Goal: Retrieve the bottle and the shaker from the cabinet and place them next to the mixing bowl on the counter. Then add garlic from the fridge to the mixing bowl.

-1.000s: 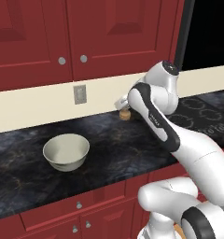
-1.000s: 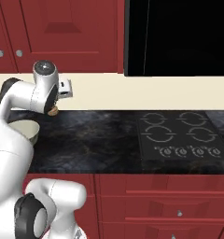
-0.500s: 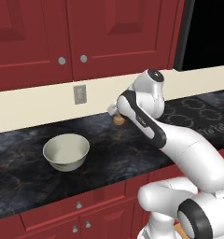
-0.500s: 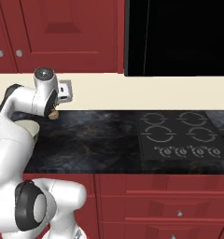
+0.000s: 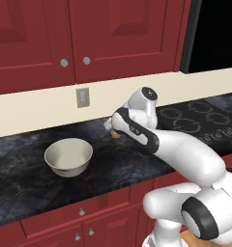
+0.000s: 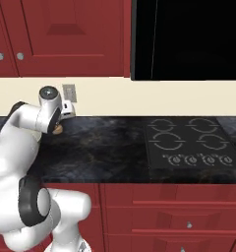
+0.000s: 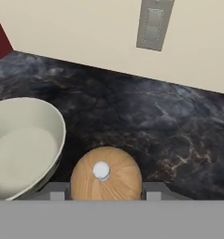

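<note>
My gripper (image 7: 106,194) is shut on the tan wooden shaker (image 7: 106,175), whose rounded top with a white knob fills the gap between the two fingers. In the left base view the shaker (image 5: 116,134) hangs just above the black counter (image 5: 21,185), to the right of the cream mixing bowl (image 5: 68,157), with the gripper (image 5: 113,129) over it. The bowl (image 7: 20,149) lies close on the shaker's left, apart from it. The red cabinet (image 5: 65,34) doors above are shut. The bottle, the garlic and the fridge are out of view.
A grey wall outlet (image 5: 82,97) sits on the cream backsplash behind the gripper. A black cooktop (image 6: 189,142) lies in the counter to the right. Bare counter (image 7: 156,121) stretches between the shaker and the wall.
The arm has swung left and down toward the bowl, carrying the shaker with it. The bowl has stayed put.
</note>
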### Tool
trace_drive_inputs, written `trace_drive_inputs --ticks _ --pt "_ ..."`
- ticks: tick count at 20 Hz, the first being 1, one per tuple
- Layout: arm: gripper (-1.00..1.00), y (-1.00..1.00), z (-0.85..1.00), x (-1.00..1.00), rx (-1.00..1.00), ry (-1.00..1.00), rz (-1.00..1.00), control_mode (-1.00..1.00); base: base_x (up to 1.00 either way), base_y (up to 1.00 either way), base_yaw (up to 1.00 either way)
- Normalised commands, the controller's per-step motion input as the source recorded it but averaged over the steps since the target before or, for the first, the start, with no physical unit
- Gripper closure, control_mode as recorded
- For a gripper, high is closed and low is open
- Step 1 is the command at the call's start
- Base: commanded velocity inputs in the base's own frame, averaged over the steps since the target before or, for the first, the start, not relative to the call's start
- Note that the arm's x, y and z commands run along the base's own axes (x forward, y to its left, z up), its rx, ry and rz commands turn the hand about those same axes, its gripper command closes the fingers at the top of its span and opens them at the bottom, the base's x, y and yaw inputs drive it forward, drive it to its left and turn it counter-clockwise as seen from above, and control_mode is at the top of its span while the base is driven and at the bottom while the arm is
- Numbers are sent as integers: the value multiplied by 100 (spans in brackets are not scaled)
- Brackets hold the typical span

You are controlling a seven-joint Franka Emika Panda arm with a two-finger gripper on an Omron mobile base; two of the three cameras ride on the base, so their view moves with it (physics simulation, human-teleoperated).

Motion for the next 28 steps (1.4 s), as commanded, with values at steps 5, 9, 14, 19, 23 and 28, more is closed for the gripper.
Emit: trace_drive_inputs --ticks 5,9,14,19,23,28 --pt "100 19 -34 32 0 13 9 -100 0 0 0" --pt "100 11 -37 43 0 11 14 -100 0 0 0" --pt "100 36 -26 33 0 5 6 -100 0 0 0" --pt "100 23 -26 18 2 1 5 -100 0 0 0" --pt "100 0 -36 0 7 -4 7 -100 0 0 0" --pt "100 4 -45 0 5 -5 3 -100 0 0 0"
